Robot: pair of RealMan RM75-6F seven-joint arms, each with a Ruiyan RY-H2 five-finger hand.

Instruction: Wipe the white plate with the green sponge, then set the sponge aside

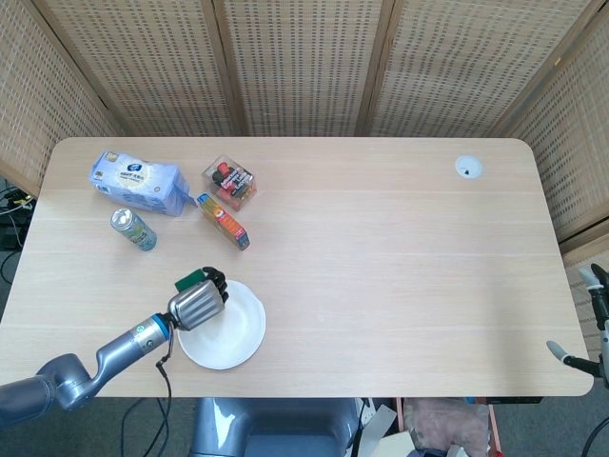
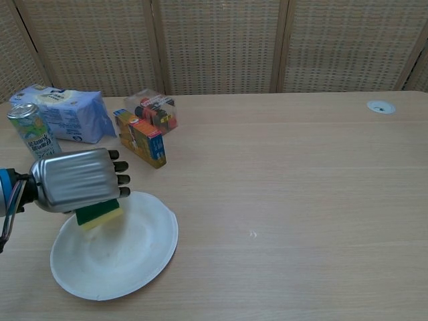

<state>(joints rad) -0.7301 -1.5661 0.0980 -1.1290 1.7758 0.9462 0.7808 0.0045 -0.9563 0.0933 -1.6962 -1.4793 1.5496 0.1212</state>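
The white plate (image 1: 233, 333) (image 2: 130, 251) lies near the table's front left edge. My left hand (image 1: 198, 303) (image 2: 75, 180) hovers over the plate's far left rim and grips the green sponge (image 1: 189, 279) (image 2: 99, 215), whose yellow underside faces the plate. The sponge looks slightly lifted off the plate in the chest view. Only part of the hand at the far right edge of the head view shows from the right arm.
A drink can (image 1: 133, 229) (image 2: 37, 137), a blue wipes packet (image 1: 135, 181) (image 2: 63, 114), an orange box (image 1: 224, 221) (image 2: 140, 137) and a clear box of small items (image 1: 230, 180) (image 2: 154, 109) stand behind the plate. A round grommet (image 1: 467, 168) sits far right.
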